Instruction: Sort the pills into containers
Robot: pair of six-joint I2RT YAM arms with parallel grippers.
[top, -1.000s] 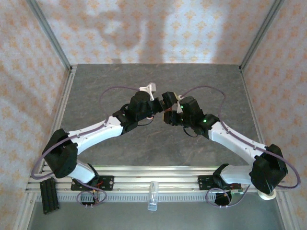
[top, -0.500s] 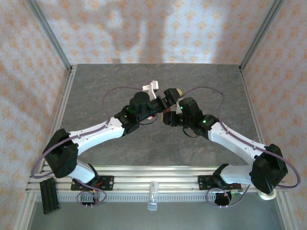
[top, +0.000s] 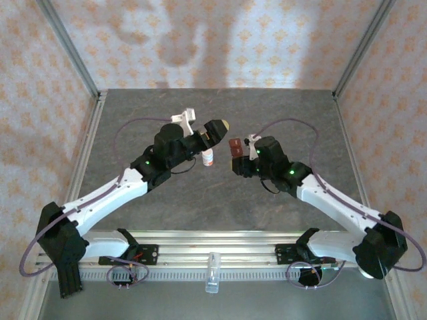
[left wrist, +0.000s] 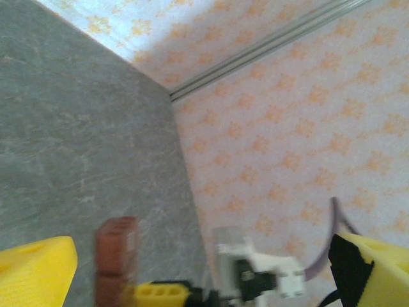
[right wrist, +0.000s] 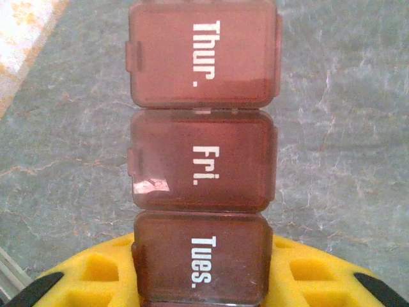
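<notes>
pillbox containers (right wrist: 201, 160), a translucent reddish-brown plastic strip of three joined boxes with rounded corners, are held over the middle of the grey, marble-veined table (top: 287, 107). white lettering on the smooth lids reads thur., fri. and tues., and all three lids lie closed. the right gripper (top: 237, 159) is pinched narrowly on the tues. end. the left gripper (left wrist: 204, 256), also over the table's middle, stands spread wide, nothing between its blocky yellow fingers (left wrist: 32, 268).

Bright, even light was cast, and soft shadows were thrown on the wall (top: 177, 47) far beyond the left gripper (left wrist: 204, 256). The containers (left wrist: 116, 246) were blurred just ahead of it. A small glare was caught on their middle lid (right wrist: 201, 160), just beyond the right gripper (right wrist: 201, 281).
</notes>
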